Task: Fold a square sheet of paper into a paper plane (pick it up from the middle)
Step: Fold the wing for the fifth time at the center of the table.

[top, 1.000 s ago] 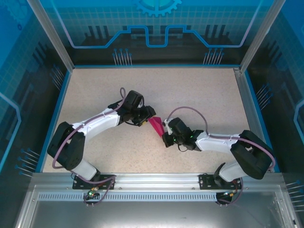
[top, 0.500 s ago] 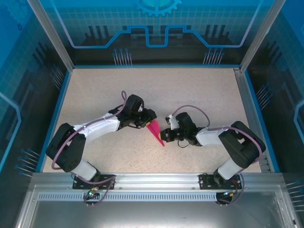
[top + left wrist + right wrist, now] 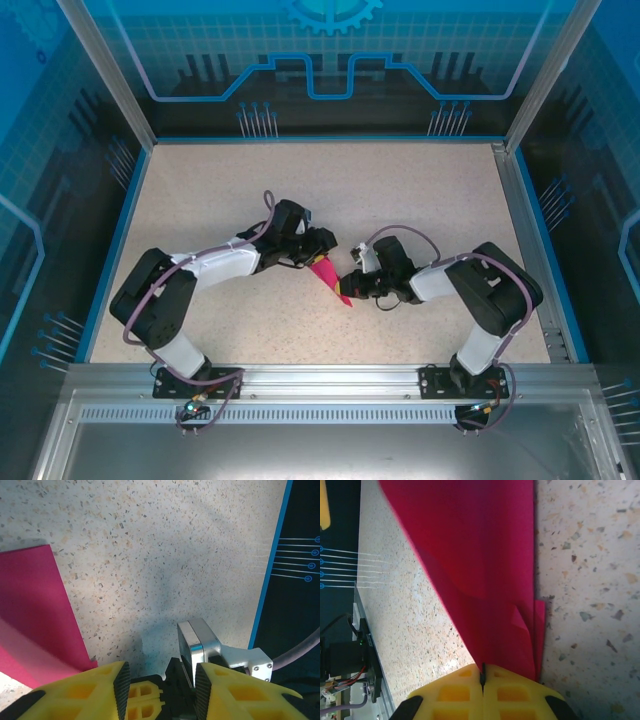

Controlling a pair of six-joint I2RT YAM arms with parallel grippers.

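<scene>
Where the two arms meet over the middle of the speckled beige table surface, roughly halfway between its left and right edges, lies a narrow, pointed dart of folded magenta-pink paper. The long axis of this paper dart runs diagonally, its broad end towards the far-left corner and its point towards the near-right corner.

The right gripper has its yellow pads pressed together on the narrow end, so the paper stretches straight away from those jaws.

The left gripper sits at the broad end with its yellow fingers parted and nothing between them. From its wrist camera the paper lies off to the left of the gap, beside the left finger rather than inside it. Whether it touches that finger is unclear. Any grasp by this arm probably depends on shifting sideways towards the paper's edge.

No brand, label or readable writing appears. The enclosure walls carry only blue circuit-style line graphics.
</scene>
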